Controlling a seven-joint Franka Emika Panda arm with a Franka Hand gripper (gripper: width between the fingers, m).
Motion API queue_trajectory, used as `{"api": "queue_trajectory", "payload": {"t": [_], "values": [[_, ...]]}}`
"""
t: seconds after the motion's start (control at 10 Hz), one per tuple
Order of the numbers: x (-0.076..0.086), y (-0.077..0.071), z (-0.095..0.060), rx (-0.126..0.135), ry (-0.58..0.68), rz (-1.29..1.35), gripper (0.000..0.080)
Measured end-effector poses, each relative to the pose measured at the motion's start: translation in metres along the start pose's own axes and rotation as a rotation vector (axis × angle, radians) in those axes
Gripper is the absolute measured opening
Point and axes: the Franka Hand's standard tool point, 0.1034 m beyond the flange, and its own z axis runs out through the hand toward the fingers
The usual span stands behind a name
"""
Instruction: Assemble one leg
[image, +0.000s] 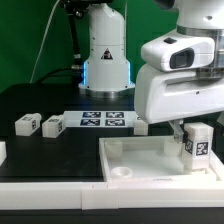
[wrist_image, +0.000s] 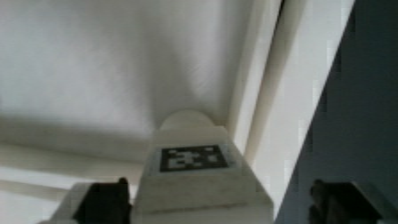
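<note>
Two spare legs (image: 38, 125) lie at left centre; at lower right the leg (image: 196, 140) stands upright in the white panel (image: 130, 160), the gripper (wrist_image: 217, 200) straddling it unclamped, a gap showing; it should close squarely before twisting

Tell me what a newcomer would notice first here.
First, the bulky white arm at the exterior view's right, its gripper straddling the tagged leg at a corner of the white panel. Next, two loose legs lie at that view's left, beside the marker board.
</note>
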Motion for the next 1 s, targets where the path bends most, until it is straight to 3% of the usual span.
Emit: {"api": "queue_trajectory", "payload": {"t": [0.1, 0.2, 0.6, 1.0], "values": [[-0.0002, 0.0008, 0.0003, -0.001, -0.001, 0.001, 0.0397], [-0.0004, 0.0011, 0.0008, -0.001, -0.001, 0.001, 0.0292], [-0.0005, 0.0012, 0.0016, 0.003, -0.001, 0.067, 0.0292], [0.0007, -0.0012, 0.0031, 0.028, 0.004, 0.643, 0.0292]]}}
